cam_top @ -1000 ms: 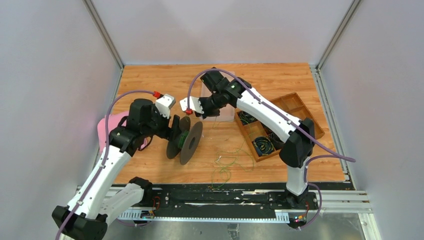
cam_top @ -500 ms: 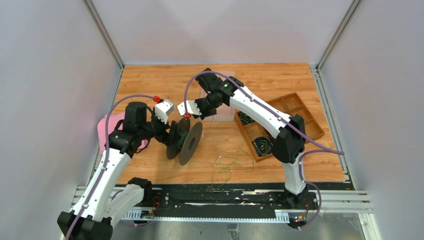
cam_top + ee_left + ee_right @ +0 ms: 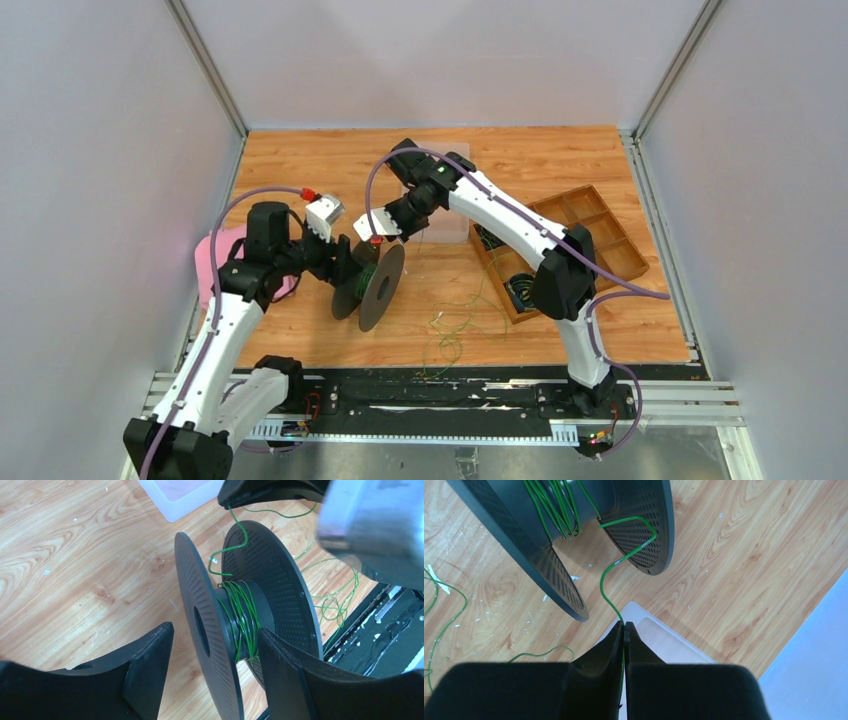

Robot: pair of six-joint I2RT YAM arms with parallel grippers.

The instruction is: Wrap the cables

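The green cable is pinched at the very tips of the right hand, which is clenched on it. From those tips the strand runs ahead, bends over the rim of a black spool, and ends free just short of several turns wound on the hub. More of it lies loose on the wooden tabletop beside that hand. The left hand is spread wide, straddling the spool's near flange, with one finger visibly clear of it. Beneath the right hand lies a translucent tray.
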